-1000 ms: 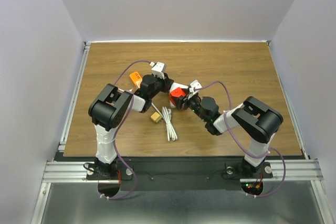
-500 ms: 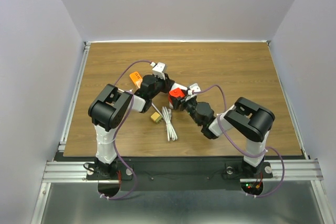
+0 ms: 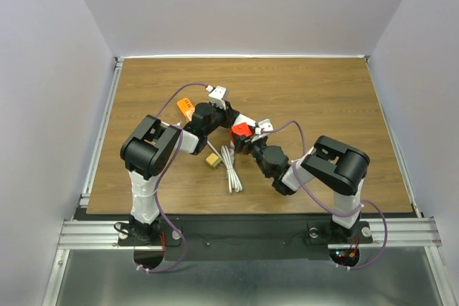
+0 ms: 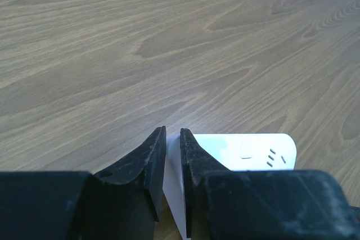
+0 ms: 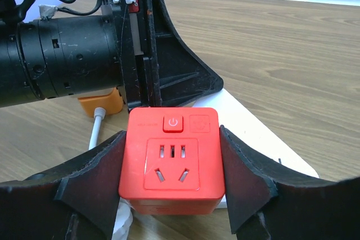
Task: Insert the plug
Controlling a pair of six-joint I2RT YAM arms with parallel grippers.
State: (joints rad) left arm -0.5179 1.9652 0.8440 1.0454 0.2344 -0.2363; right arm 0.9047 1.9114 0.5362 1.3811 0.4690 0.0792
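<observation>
I log the right gripper (image 5: 172,141) clamped on the red socket cube (image 5: 171,175), held over the white power strip (image 4: 247,153) on the wooden table (image 4: 169,37); left gripper (image 4: 173,139) pinched closed at the strip's edge.

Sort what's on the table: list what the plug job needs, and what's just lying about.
Job:
red socket cube, in the right gripper
white power strip, pinched by the left gripper

Lying about:
orange block
small tan block
white cable

Overhead looks down; 2 wrist views close on white strip (image 4: 247,153)
</observation>
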